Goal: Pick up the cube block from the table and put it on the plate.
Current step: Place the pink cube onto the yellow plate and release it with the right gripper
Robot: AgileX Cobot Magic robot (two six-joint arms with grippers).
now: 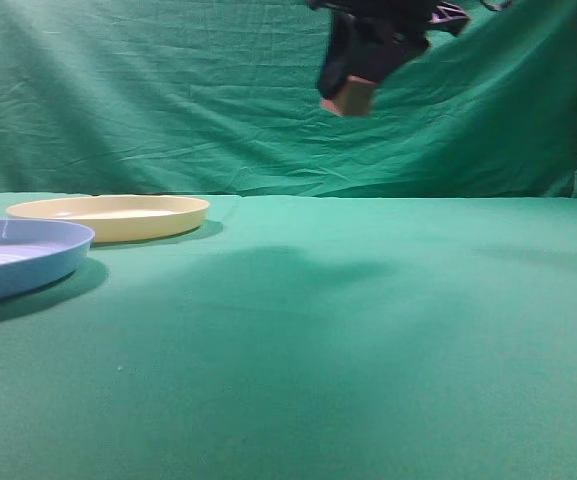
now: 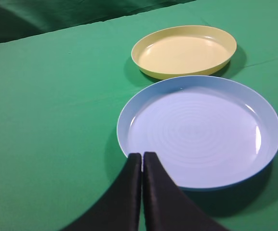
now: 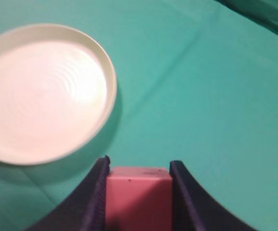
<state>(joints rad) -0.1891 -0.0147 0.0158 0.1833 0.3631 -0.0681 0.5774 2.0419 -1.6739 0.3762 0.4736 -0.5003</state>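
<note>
The right gripper [image 3: 139, 190] clamps the cube block [image 3: 139, 195] high above the table [image 1: 368, 330], angled down, the plate [image 3: 42, 91] below and left. The left gripper [image 2: 142, 166] is closed, empty, over the blue plate [image 2: 199, 130].

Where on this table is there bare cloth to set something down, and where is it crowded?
The table is bare green cloth across the middle and whole right side, out to the backdrop. Both plates are empty too. The only crowding is far left, where the light-blue plate sits close beside the plate, a narrow strip between them. The right gripper holds the cube block high above the table.
</note>
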